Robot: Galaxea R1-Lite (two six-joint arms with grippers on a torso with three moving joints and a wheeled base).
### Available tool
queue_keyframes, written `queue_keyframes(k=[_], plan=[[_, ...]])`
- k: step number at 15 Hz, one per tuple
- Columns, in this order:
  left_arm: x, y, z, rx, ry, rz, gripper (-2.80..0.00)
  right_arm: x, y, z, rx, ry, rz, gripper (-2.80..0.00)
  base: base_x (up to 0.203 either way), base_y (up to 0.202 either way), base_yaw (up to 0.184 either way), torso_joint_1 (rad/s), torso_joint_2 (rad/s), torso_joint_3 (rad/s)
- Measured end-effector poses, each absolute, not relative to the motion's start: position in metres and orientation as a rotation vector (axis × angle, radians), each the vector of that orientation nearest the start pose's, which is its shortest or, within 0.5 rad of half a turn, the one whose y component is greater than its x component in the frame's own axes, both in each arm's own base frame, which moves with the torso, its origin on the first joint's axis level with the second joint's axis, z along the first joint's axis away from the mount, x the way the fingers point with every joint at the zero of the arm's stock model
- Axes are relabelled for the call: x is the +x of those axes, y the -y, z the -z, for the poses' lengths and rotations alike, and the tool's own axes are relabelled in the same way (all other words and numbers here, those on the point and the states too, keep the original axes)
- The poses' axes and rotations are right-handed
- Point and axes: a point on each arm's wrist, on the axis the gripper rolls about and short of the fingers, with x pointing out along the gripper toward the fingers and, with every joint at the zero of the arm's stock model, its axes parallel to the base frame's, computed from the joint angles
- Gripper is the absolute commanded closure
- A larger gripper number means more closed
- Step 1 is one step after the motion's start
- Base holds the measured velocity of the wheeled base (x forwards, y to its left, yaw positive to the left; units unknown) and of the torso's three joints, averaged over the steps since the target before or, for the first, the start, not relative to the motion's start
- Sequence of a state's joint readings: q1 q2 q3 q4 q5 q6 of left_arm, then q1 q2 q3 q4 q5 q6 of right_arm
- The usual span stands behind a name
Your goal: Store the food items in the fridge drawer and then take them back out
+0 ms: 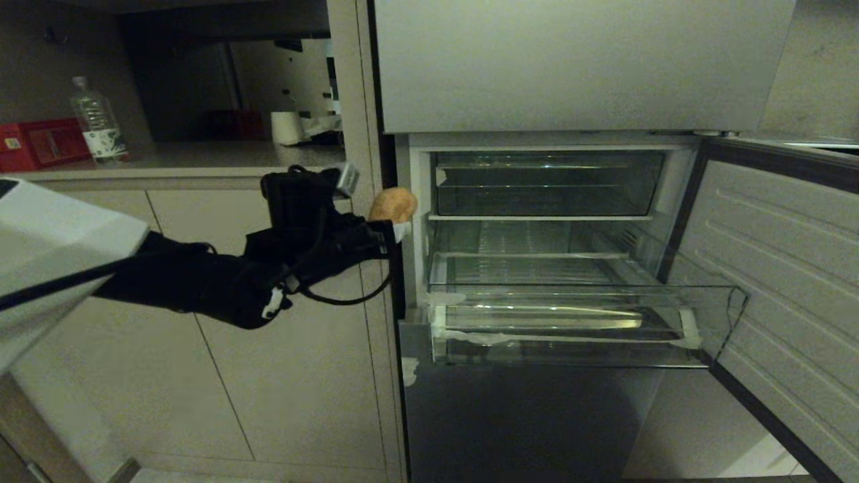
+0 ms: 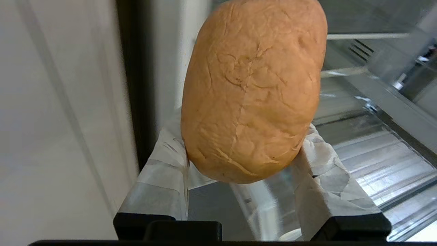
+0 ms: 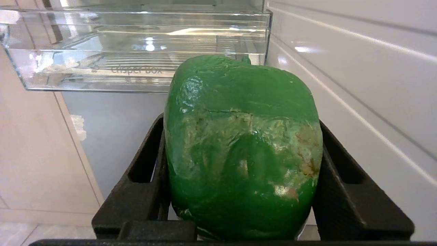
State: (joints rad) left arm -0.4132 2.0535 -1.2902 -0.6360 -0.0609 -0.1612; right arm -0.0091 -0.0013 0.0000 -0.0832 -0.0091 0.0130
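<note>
Tan-brown and cracked like a bread crust, the smaller food item (image 2: pixel 251 92) sits clamped between the tape-wrapped fingers (image 2: pixel 160 171) of the left gripper (image 1: pixel 396 231), which is clenched on its lower part. In the head view this tan item (image 1: pixel 393 204) hangs in the air at the left front edge of the open fridge (image 1: pixel 577 67), level with the upper shelf and just outside the white frame (image 1: pixel 402 201), which stands between it and the inside.

Below and further inside, the fridge drawer (image 1: pixel 718 322) is pulled out, a clear plastic bin with a ribbed floor and white tape scraps at its front corners; nothing lies in it. Above it, a shallower clear tray (image 1: pixel 547 181) sits pushed in.

Green and glossy, with worn pale patches, the other food item (image 3: pixel 242 150) is gripped between the black fingers (image 3: pixel 140 191) of the right gripper (image 3: pixel 239 191), held low in front of the drawer's front wall (image 3: pixel 136 71), under its level. This gripper is out of the head view.

At the fridge's right stands its open door (image 1: pixel 778 268), ribbed on the inner face. At the left are pale cabinet fronts (image 1: pixel 201 376) under a counter (image 1: pixel 201 157) carrying a clear water bottle (image 1: pixel 98 124), a red box (image 1: pixel 40 142) and a white roll (image 1: pixel 287 127).
</note>
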Motion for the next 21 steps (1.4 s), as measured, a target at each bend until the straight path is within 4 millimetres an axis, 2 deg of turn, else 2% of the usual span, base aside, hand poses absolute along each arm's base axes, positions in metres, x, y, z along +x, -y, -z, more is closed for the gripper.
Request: queue_keyframes(k=[5,12,13,21], plan=[[0.390,0.214,-0.180,-0.129,-0.165,0.530,0.00,-0.023,0.000,-0.084,0.014,0.085,0.018,0.00,0.000,0.000,0.000,0.000,0.00,0.000],[0.402,0.251,-0.169,-0.125,-0.150,0.536,0.00,-0.023,0.000,-0.084,0.015,0.085,0.018,0.00,0.000,0.000,0.000,0.000,0.00,0.000],[0.402,0.254,-0.166,-0.120,-0.164,0.539,-2.80,-0.023,0.000,-0.084,0.015,0.085,0.017,0.00,0.000,0.000,0.000,0.000,0.00,0.000],[0.400,0.263,-0.167,-0.121,-0.156,0.532,-2.80,-0.023,0.000,-0.084,0.015,0.085,0.018,0.00,0.000,0.000,0.000,0.000,0.00,0.000]])
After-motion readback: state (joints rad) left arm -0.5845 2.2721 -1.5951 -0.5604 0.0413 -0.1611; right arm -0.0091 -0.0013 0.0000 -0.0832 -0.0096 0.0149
